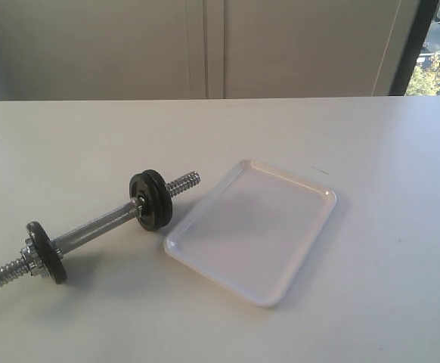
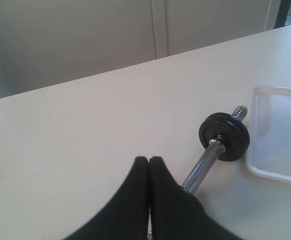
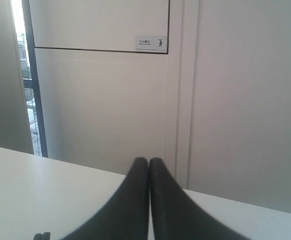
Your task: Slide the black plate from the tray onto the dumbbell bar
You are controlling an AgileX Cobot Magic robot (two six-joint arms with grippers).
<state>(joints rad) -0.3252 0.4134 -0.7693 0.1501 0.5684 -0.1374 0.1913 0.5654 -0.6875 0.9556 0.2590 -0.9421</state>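
State, left: the left gripper (image 2: 149,159) is closed; the two black left fingers (image 2: 130,200) are pressed together along their inner edges, with only a thin seam between them.
Hold, left: nothing is between the jaws.
Pose, left: it is tilted forward and somewhat downward, with the rounded tips side by side.
State, right: the right gripper (image 3: 148,160) is closed in the same way; the black right fingers (image 3: 175,205) meet from the tips to the base.
Hold, right: nothing is between the jaws.
Pose, right: it points about level.
Visible parts: each finger pair is wide at the base and narrows toward the tips.
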